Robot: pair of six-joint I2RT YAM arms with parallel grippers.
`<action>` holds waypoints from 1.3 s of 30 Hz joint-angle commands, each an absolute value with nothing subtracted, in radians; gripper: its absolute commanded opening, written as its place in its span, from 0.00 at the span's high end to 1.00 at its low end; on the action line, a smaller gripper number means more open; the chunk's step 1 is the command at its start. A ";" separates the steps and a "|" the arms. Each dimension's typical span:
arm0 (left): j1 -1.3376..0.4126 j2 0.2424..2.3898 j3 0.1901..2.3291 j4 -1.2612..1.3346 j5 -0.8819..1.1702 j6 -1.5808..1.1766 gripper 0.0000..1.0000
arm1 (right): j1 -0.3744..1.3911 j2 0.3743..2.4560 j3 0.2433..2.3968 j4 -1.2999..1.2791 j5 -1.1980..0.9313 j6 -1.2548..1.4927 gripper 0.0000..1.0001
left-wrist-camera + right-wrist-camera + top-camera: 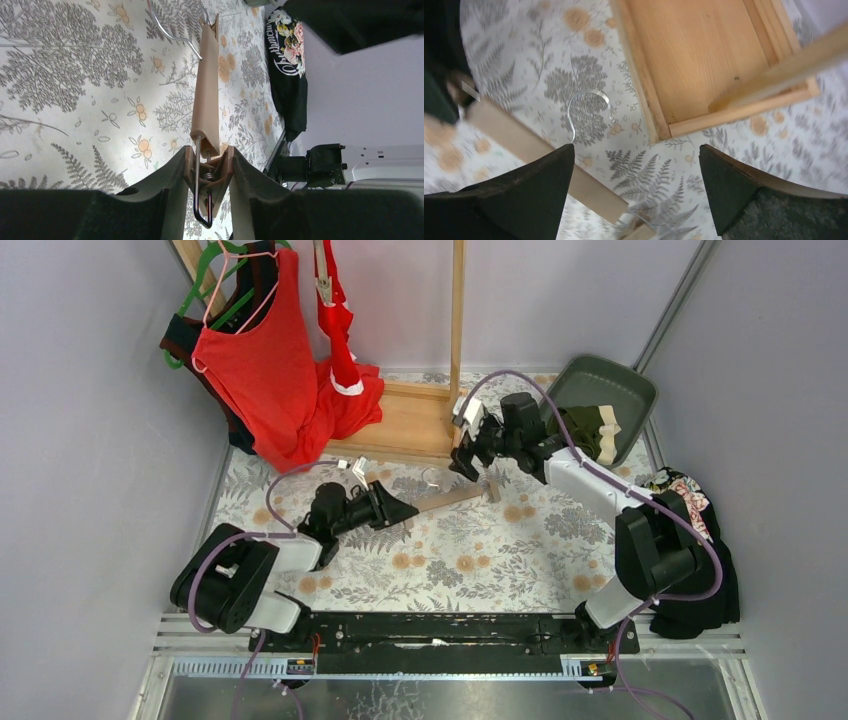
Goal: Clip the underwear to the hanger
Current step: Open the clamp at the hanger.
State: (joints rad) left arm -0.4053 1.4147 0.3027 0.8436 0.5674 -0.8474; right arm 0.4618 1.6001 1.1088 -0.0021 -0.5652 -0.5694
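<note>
Red briefs (340,355) are hung at back left. The left gripper (210,165) is pinched on the clip end of the hanger (450,498), held up above the table (480,550), and the right gripper (636,160) is spread wide near its other end. Olive briefs (590,430) are seen in the grey bin (600,375), far right.

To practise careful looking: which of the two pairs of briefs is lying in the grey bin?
The dark olive green briefs with the cream waistband lie in the grey bin. The bright red briefs are over at the wooden stand instead.
</note>
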 commanded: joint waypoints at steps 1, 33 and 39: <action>-0.438 1.406 0.231 1.089 0.508 -0.908 1.00 | 0.456 1.520 1.216 -0.017 -0.408 0.014 0.01; -0.823 1.485 0.217 1.605 -0.339 -0.887 1.00 | 0.455 1.486 0.627 0.981 -0.389 1.197 0.18; -0.823 1.450 0.191 1.603 -0.326 -0.879 1.00 | 0.445 1.615 0.712 1.159 -0.445 1.290 0.19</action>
